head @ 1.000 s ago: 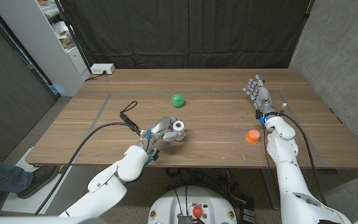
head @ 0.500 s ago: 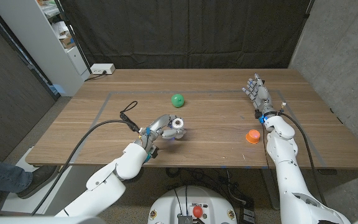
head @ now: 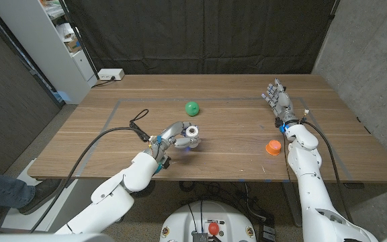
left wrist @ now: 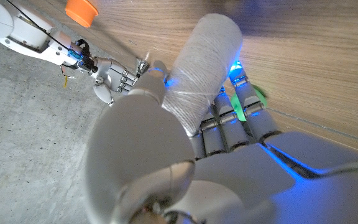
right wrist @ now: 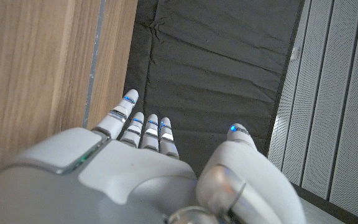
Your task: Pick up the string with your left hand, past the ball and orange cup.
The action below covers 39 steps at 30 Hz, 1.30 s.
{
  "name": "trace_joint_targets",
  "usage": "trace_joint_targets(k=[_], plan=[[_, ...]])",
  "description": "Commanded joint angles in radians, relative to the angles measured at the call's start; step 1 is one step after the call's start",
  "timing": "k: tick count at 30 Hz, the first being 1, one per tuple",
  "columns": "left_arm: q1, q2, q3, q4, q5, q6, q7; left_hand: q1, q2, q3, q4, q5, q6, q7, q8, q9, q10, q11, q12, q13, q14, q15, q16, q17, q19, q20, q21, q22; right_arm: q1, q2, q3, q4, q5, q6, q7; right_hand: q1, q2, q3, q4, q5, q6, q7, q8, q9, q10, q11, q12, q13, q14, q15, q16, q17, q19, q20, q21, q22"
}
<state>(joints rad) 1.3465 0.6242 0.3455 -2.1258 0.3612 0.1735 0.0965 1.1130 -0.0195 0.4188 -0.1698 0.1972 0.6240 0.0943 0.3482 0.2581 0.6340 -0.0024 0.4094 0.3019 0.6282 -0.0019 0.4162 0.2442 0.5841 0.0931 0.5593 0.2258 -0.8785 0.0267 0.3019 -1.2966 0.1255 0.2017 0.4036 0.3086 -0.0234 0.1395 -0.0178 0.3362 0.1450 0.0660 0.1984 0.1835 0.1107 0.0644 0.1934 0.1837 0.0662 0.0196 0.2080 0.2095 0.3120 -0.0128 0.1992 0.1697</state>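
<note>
The left hand (head: 177, 137) is clamped around the spool of string (head: 192, 132), a pale wound cylinder that the left wrist view shows wedged between thumb and fingers (left wrist: 205, 74). In the head view the spool sits at the hand's far end, low over the worktop (head: 234, 161) and possibly touching it; I cannot tell which.

The main risk, as I judge it, is slip: the spool is smooth and round, and if the hold is mostly at the fingertips it could roll out as the arm rises or turns. A dropped spool would roll, perhaps toward the green ball (head: 192, 107) just beyond, or off the near edge. The orange cup (head: 273, 146) stands well apart to the right, so a knock there seems unlikely.

The right hand (head: 278, 101) holds nothing, fingers spread, near the far right of the worktop.
</note>
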Motion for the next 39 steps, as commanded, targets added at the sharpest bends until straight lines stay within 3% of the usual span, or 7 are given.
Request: trace_joint_targets(k=[1,20,39], plan=[[-0.008,0.015,-0.021,-0.013,-0.019,-0.021,-0.013,0.122,0.133,0.002,0.004,0.004,0.012,0.002,0.005,0.003,0.010,0.000,0.006,0.005,0.018,-0.013,0.005,0.004,0.008,0.000,0.007,0.006,0.004,0.002,-0.003,0.000,-0.007,0.002,-0.006,0.009,0.007,-0.007,-0.001,0.007,0.006,0.003,0.000,0.006,0.009,-0.001,0.002,0.006,0.009,0.001,0.001,0.000,0.013,0.001,-0.002,0.002],[-0.022,0.037,-0.049,-0.022,-0.052,-0.069,-0.036,0.125,0.134,0.003,0.004,0.005,0.020,0.003,0.008,0.008,0.017,-0.002,0.007,0.010,0.031,-0.013,0.007,0.005,0.012,-0.004,0.020,0.006,0.023,0.001,-0.006,0.011,-0.013,0.004,-0.013,0.011,0.008,-0.008,-0.002,0.008,0.010,0.003,0.001,0.006,0.014,0.001,0.003,0.006,0.012,0.001,0.001,-0.001,0.015,0.001,-0.003,0.002],[-0.028,0.060,-0.074,-0.086,-0.032,-0.042,-0.052,0.128,0.134,0.003,0.005,0.006,0.026,0.001,0.011,0.012,0.023,-0.006,0.007,0.015,0.046,-0.013,0.008,0.007,0.016,-0.005,0.036,0.007,0.043,-0.002,-0.009,0.022,-0.018,0.001,-0.018,0.011,0.009,-0.010,-0.003,0.008,0.013,0.003,0.001,0.006,0.017,0.001,0.004,0.006,0.014,0.001,0.002,-0.001,0.016,0.002,-0.004,0.001]])
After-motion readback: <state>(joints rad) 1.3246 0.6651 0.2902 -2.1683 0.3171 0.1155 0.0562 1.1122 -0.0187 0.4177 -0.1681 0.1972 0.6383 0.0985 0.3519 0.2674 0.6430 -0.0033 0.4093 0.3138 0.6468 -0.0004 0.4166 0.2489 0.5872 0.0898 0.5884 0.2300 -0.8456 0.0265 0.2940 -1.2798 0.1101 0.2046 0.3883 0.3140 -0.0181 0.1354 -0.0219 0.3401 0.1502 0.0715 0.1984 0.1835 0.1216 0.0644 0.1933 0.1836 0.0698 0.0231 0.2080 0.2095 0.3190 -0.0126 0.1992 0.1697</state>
